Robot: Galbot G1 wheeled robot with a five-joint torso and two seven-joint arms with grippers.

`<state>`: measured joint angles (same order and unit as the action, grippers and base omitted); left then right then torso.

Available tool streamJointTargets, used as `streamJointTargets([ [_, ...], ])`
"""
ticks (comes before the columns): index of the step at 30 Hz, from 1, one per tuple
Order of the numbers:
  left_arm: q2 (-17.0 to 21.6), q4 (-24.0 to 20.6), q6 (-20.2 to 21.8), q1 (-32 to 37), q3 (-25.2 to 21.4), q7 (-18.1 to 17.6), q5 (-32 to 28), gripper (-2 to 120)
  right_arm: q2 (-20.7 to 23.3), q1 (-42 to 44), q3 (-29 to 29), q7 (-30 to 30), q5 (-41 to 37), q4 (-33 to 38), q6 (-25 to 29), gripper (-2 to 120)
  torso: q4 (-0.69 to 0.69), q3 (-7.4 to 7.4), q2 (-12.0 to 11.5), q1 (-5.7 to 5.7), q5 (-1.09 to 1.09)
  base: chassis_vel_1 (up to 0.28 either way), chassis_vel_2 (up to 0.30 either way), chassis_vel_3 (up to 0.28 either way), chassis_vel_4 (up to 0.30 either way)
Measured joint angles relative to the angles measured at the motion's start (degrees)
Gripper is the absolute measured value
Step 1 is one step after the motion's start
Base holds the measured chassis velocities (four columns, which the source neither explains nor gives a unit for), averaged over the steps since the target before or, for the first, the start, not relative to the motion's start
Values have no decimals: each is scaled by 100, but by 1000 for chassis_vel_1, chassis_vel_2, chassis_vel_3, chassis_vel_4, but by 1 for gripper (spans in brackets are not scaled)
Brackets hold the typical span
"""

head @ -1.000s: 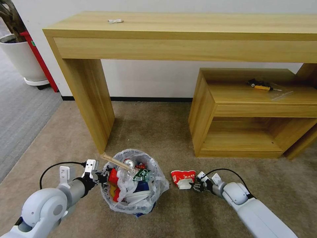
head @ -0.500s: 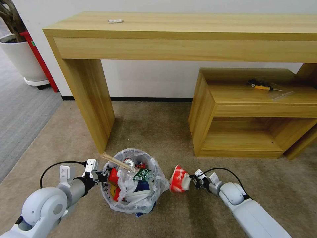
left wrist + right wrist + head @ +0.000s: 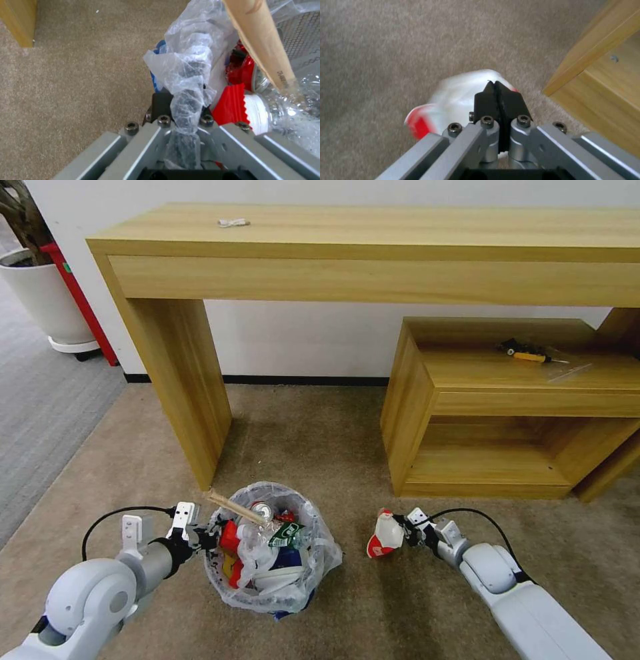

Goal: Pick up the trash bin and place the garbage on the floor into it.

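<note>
Our right pincer (image 3: 401, 531) is shut and empty next to the crushed red-white paper cup (image 3: 383, 534), light and flimsy, right of the bag-lined round bin (image 3: 270, 543), whose rim our left pincer (image 3: 205, 539) grips.

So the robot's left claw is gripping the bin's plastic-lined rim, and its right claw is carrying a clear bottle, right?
Not quite. The right gripper is shut and empty next to the red-white paper cup, not a bottle, as the head view shows. The left gripper does grip the trash bin by its rim.
</note>
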<state>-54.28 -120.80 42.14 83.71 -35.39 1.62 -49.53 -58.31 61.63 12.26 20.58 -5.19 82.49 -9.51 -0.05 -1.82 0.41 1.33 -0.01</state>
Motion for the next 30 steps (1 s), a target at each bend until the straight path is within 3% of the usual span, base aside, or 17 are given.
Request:
streamJointTargets([
  [8,-9,109,0,-52,17,5,23,0,50,150,200,-111,-162,802,-74,0,1,0,1,0,-2,0,0,0,0],
  [13,-5,169,0,-115,66,16,24,0,50,147,119,-507,-289,821,-280,0,0,0,0,0,0,0,0,0,0],
  [15,2,217,0,-151,77,29,24,0,-59,223,87,-1077,-627,858,-818,0,0,0,0,0,-1,0,0,0,0],
  [16,2,217,0,-151,77,29,24,0,-59,223,87,-1077,-627,858,-818,0,0,0,0,0,-1,0,0,0,0],
  [19,23,268,0,-150,49,67,30,0,-101,424,80,-2122,-1525,1164,-1758,14,0,0,0,0,-2,0,0,0,0],
  [21,24,275,0,-147,41,78,34,0,-99,455,69,-2355,-1785,1242,-1899,17,0,0,0,0,-2,0,0,0,0],
  [24,25,334,0,-149,45,108,58,0,-384,522,-64,-4223,-3613,1640,-2678,31,0,0,0,0,-1,0,0,0,0],
  [30,39,358,0,-190,120,109,75,0,-750,354,-106,-5287,-4776,1501,-3182,52,2,0,0,0,-3,0,0,0,0],
])
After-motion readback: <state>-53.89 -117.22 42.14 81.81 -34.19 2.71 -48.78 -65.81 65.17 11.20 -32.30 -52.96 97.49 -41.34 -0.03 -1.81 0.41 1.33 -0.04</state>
